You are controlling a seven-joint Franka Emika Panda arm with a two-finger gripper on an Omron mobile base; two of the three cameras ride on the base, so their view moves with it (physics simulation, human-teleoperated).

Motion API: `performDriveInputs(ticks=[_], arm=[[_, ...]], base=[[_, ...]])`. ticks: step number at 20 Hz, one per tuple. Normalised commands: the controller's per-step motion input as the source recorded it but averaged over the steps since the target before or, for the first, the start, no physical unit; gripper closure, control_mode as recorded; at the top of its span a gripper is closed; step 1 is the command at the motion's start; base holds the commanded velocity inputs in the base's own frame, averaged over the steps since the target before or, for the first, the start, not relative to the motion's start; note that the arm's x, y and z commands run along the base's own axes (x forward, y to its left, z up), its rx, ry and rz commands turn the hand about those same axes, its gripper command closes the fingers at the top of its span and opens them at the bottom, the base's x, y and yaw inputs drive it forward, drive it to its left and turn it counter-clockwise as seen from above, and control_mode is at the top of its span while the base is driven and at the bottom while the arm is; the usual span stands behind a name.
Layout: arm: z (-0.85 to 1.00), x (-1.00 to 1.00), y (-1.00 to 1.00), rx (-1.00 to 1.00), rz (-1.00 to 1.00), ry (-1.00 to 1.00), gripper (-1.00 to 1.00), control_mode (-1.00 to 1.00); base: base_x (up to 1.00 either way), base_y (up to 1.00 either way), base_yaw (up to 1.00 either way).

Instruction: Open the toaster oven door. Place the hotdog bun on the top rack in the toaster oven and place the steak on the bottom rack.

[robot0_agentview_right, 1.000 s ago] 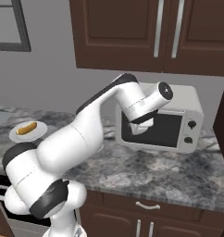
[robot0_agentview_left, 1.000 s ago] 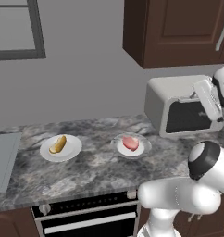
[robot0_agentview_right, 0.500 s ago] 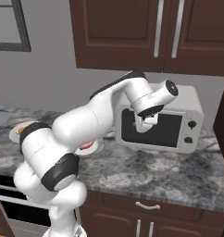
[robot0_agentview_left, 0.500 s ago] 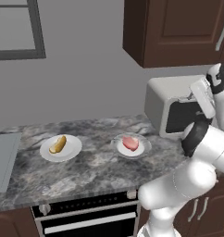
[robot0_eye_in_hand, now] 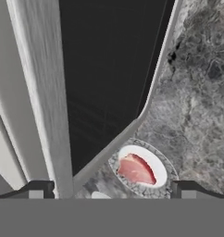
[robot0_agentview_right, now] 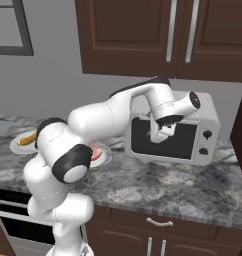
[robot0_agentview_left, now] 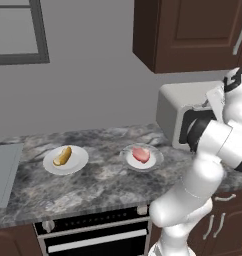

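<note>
Grey marbled stone makes up the counter (robot0_agentview_left: 108, 187), and at its right end sits the toaster oven (robot0_agentview_right: 200, 131), with the toaster oven door (robot0_agentview_right: 163, 137) shut or close to it. The claw (robot0_agentview_right: 162, 134) hangs in front of the upper part of that door, its fingers spread as wide as they go and nothing between them; whether a finger touches the frame I cannot tell.

The hand view looks along the dark glass (robot0_eye_in_hand: 109, 69) and its pale frame (robot0_eye_in_hand: 44, 102) and finds the steak (robot0_eye_in_hand: 136, 169) on its plate (robot0_eye_in_hand: 153, 159) on the stone between the two fingertips (robot0_eye_in_hand: 37, 190).

The left base view gives the whole counter: the hotdog bun (robot0_agentview_left: 62, 156) on a white plate (robot0_agentview_left: 66, 160) to the left, the steak on another plate right of it, well apart from the bun and near the oven, with a black built-in oven (robot0_agentview_left: 93, 237) under the counter. In the right base view the arm (robot0_agentview_right: 100, 117) covers part of both plates, but the oven's knobs (robot0_agentview_right: 207, 142) on the right of its front are plain.
</note>
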Motion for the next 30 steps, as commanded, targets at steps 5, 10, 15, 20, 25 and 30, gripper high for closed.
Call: performDriveInputs(ticks=[5,10,15,20,25,30], arm=[[-0.12,0.25,-0.06,0.03,-0.04,0.00,-1.00,-1.00],[-0.23,0.27,0.00,0.01,-0.03,0.00,-1.00,-1.00],[-0.28,0.15,0.01,0.01,-0.02,0.00,-1.00,-1.00],[-0.45,-0.13,0.00,0.00,-0.01,0.01,-1.00,-1.00],[-0.40,-0.15,0.03,0.00,-0.03,0.07,-1.00,-1.00],[-0.43,-0.34,0.00,0.00,0.00,0.11,-1.00,-1.00]], base=[[0.00,0.00,0.00],[0.00,0.00,0.00],[0.00,0.00,0.00],[0.00,0.00,0.00],[0.00,0.00,0.00],[0.00,0.00,0.00]])
